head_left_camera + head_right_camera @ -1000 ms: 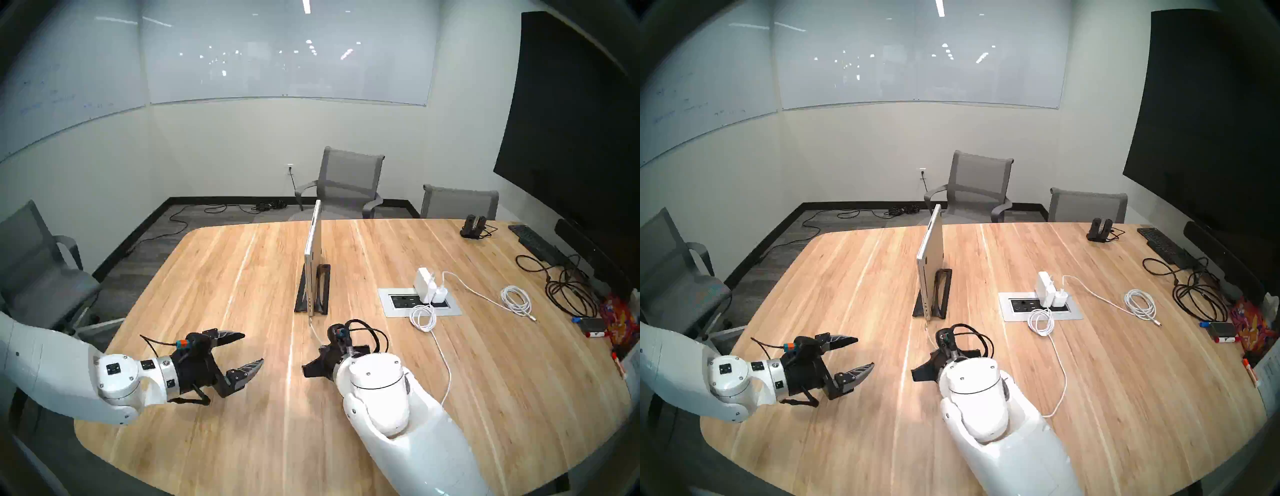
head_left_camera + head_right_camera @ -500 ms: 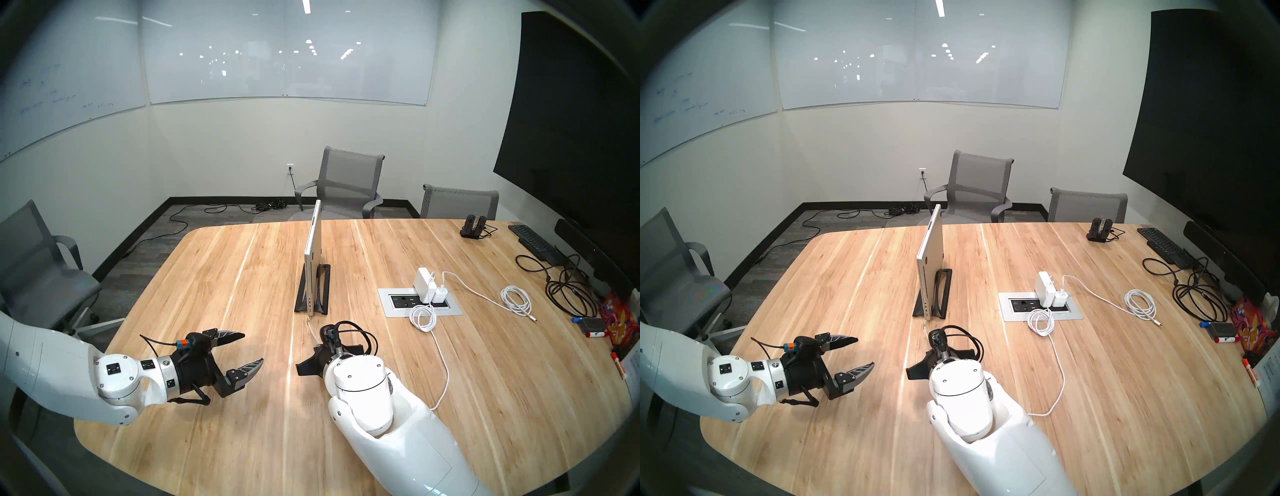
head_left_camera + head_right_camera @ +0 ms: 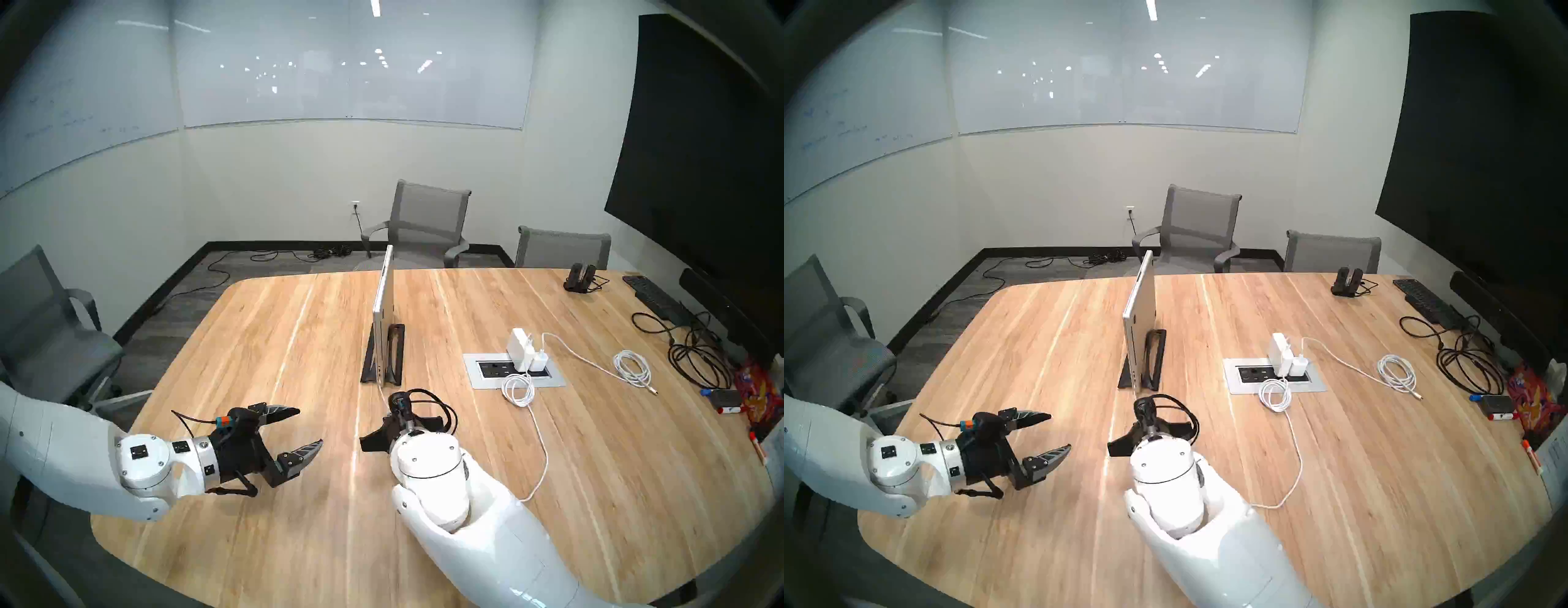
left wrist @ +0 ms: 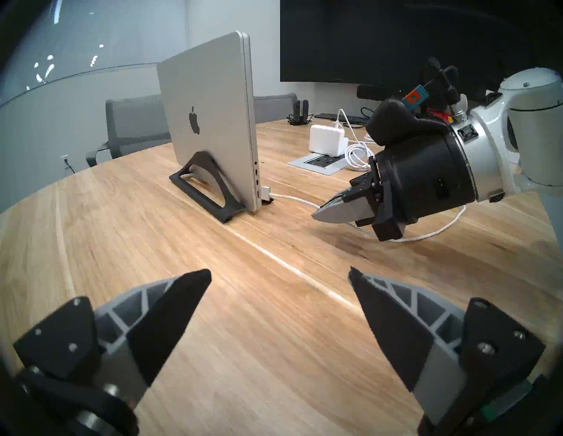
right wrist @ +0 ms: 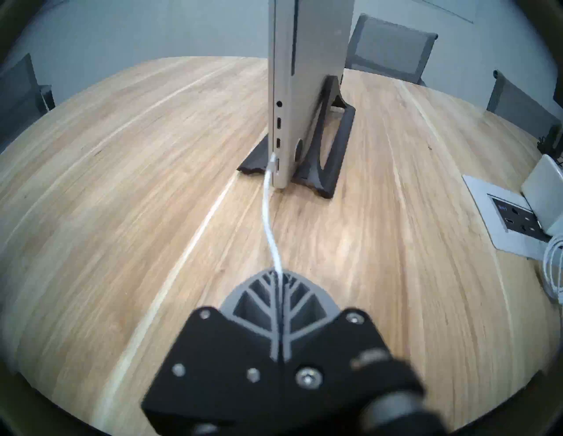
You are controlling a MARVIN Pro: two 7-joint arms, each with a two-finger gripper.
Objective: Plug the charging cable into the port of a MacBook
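The silver MacBook (image 3: pixel 384 305) stands on edge in a black stand (image 3: pixel 396 352) at mid table, its port edge (image 5: pixel 278 121) facing me. The white charging cable (image 5: pixel 266 207) runs from my right gripper (image 5: pixel 277 274), which is shut on the cord, up to its flat connector (image 4: pixel 265 193). That connector sits against the lowest port at the laptop's bottom corner; whether it is fully seated I cannot tell. The cable's slack (image 3: pixel 543 441) loops back on the table to the white charger (image 3: pixel 519 339). My left gripper (image 3: pixel 310 426) hovers open and empty, left of the right gripper.
A recessed power box (image 3: pixel 513 373) lies right of the MacBook. Further right lie a neatly coiled white cable (image 3: pixel 632 367), black cables (image 3: pixel 695 356) and a black keyboard (image 3: pixel 653 295). Grey chairs stand around the wooden table (image 3: pixel 275 339).
My right arm has moved left and forward toward the MacBook's edge, carrying the cable's connector up to the bottom port. The left arm has not moved.
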